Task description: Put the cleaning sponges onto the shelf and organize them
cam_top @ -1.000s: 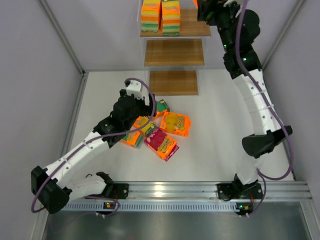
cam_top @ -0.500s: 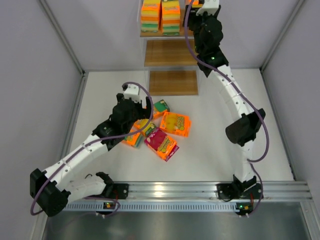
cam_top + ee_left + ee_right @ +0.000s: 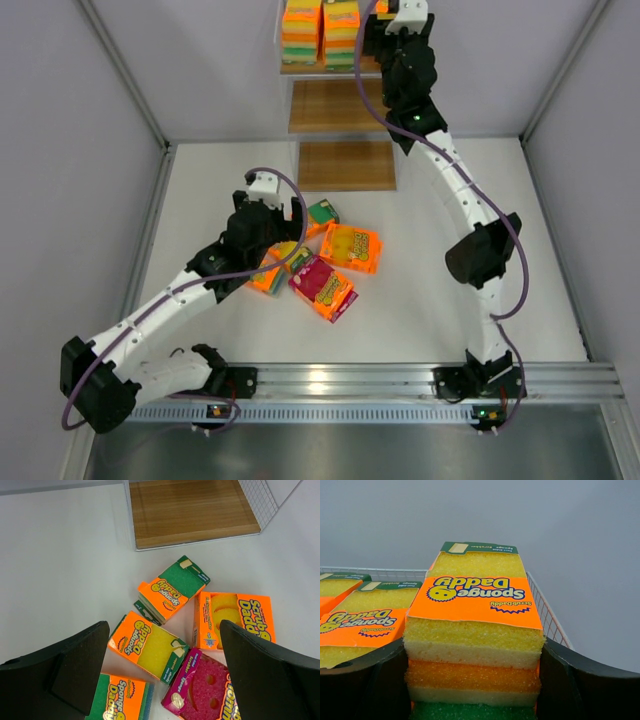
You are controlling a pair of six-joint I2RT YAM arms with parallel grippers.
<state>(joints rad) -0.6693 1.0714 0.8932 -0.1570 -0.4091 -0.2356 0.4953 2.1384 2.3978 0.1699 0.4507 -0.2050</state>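
Five sponges (image 3: 155,647) on bench (image 3: 60,555) under my spread left end effector (image 3: 164,640); right end effector (image 3: 472,655) clamps yellow pack (image 3: 475,605) at shelf (image 3: 348,105).

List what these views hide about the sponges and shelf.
- Top view: the shelf has its top tier cut by the frame edge; packs there uncountable.
- Right wrist: the yellow Sponge Daddy pack runs off the bottom edge; whether it rests on a board is unseen.
- Left wrist: the lowest orange pack is cropped.
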